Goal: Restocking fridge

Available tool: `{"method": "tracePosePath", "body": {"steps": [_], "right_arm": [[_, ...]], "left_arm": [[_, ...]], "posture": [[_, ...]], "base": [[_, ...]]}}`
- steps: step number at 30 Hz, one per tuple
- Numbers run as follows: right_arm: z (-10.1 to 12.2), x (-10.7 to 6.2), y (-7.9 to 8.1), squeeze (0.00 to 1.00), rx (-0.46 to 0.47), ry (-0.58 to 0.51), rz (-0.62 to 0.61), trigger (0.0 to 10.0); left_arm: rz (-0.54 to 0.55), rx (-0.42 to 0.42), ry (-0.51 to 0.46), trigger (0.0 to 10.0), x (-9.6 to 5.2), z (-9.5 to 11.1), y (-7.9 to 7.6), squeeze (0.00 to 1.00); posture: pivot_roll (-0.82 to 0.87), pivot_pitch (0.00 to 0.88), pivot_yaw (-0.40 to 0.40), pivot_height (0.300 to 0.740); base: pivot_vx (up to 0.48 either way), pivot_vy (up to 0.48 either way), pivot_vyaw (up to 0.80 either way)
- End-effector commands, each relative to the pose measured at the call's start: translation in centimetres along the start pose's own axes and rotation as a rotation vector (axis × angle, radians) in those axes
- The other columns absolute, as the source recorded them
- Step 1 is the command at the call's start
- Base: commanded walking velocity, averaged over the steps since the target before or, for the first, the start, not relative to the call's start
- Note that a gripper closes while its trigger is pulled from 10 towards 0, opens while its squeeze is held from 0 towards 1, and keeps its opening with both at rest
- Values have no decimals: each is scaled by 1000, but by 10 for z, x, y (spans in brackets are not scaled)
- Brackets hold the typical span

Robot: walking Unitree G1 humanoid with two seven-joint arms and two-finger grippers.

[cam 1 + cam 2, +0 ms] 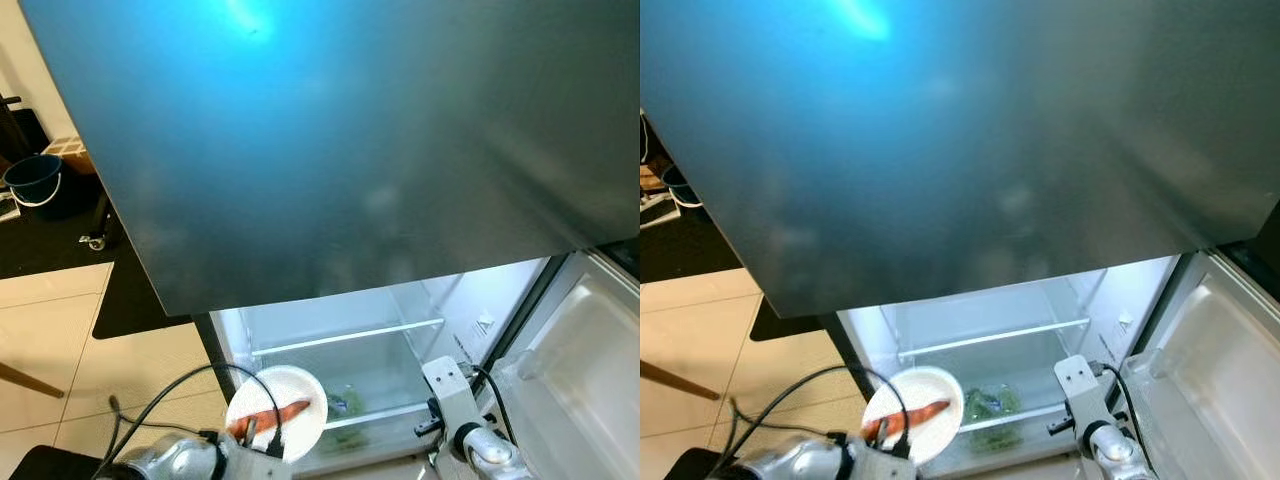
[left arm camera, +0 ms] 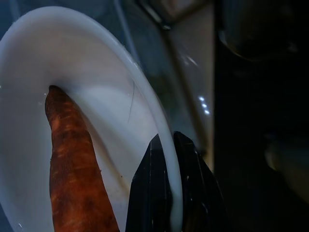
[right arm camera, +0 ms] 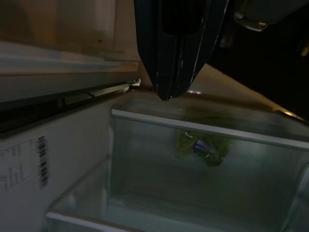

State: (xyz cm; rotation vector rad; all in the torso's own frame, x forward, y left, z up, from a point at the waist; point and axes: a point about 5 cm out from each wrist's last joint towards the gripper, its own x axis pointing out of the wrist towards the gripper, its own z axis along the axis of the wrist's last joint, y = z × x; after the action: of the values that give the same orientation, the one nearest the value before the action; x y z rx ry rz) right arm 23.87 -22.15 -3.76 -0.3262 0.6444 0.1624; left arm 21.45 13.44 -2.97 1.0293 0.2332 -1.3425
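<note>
Left wrist view — carrot (image 2: 72,164) lies lengthwise across plate (image 2: 111,96).

fridge (image 1: 330,340) upper part hidden behind the grey door (image 1: 330,140) | left gripper (image 2: 169,193) cut by the bottom edge; its fingers pinch the white plate (image 2: 96,96) rim | carrot (image 2: 72,164) lower end cut off | green bag (image 3: 200,145) behind the drawer front, blurred; label too small to read

My left arm (image 1: 805,462) low, white plate (image 1: 915,398) with carrot (image 1: 908,416) at open fridge (image 1: 1020,340); greens bag (image 1: 992,404) inside, door (image 1: 1210,380) open at right
</note>
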Motion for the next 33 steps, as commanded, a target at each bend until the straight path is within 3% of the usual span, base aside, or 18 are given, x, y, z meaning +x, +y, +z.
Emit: {"method": "tracePosePath", "body": {"steps": [1, 6, 11, 20, 33], "right_arm": [[9, 0, -15, 0, 14, -39, -69, 10000], [15, 0, -23, 0, 29, -72, -110, 10000], [30, 0, -36, 0, 54, -156, -162, 10000], [40, -1, -51, 0, 79, -185, -222, 10000], [50, 0, -52, 0, 74, -225, -232, 10000]], "left_arm": [[21, -15, -13, 10000, 7, 6, 5, 0], [38, -31, -33, 10000, 11, 12, 8, 0], [99, -106, -67, 10000, 16, 18, 14, 0], [101, -124, -76, 10000, 20, 22, 12, 0], [76, -112, -82, 10000, 20, 23, 10, 0]], "posture": [[-105, 0, 46, 740], [-111, 0, 48, 740], [-122, 0, 53, 740], [-127, 0, 55, 730], [-129, 0, 61, 670]], "base": [[0, 0, 0], [0, 0, 0], [0, 0, 0], [0, 0, 0], [0, 0, 0]]}}
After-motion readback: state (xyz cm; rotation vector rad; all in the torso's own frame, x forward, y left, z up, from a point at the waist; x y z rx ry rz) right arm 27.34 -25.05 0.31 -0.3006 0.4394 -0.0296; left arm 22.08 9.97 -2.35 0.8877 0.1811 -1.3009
